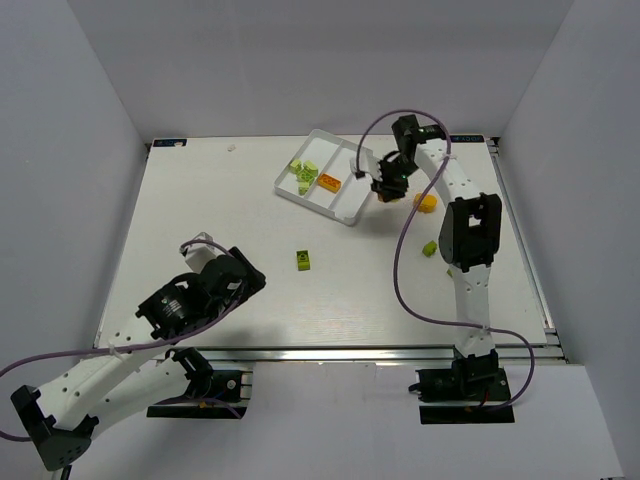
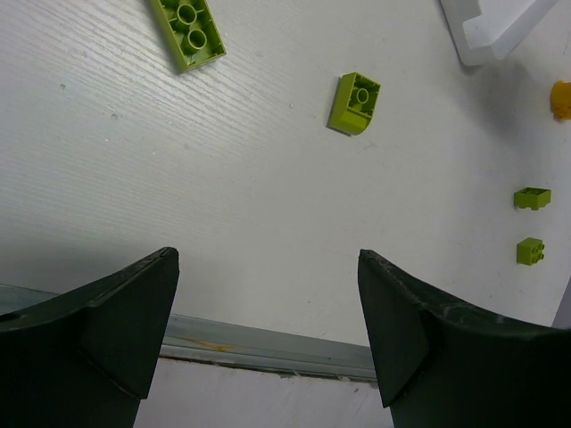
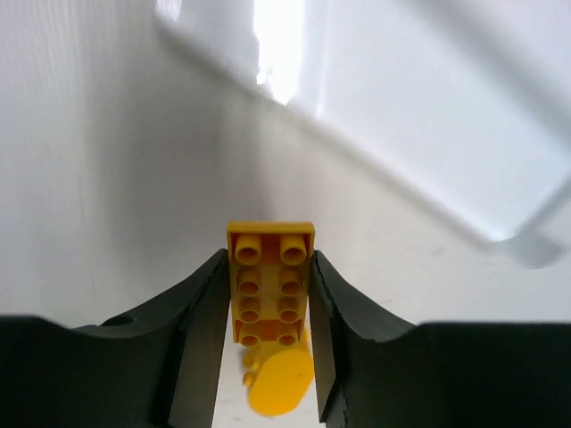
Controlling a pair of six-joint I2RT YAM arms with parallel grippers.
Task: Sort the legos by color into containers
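The white tray (image 1: pixel 347 205) lies at the back centre, with yellow-green bricks (image 1: pixel 303 172) in its left compartment and an orange brick (image 1: pixel 329 182) in the middle one. My right gripper (image 1: pixel 383 190) hovers at the tray's right edge. In the right wrist view it (image 3: pixel 268 259) is shut on an orange studded brick (image 3: pixel 270 285), with the orange disc (image 3: pixel 281 383) on the table below. The disc (image 1: pixel 426 203) lies right of the tray. My left gripper (image 1: pixel 253 281) is open and empty (image 2: pixel 268 254) near the table's front left.
A green brick (image 1: pixel 303 260) lies mid-table and a yellow-green one (image 1: pixel 429 247) beside the right arm. The left wrist view shows a long green plate (image 2: pixel 187 31), a curved brick (image 2: pixel 355 103), two small bricks (image 2: pixel 532 197) and the tray corner (image 2: pixel 491 31).
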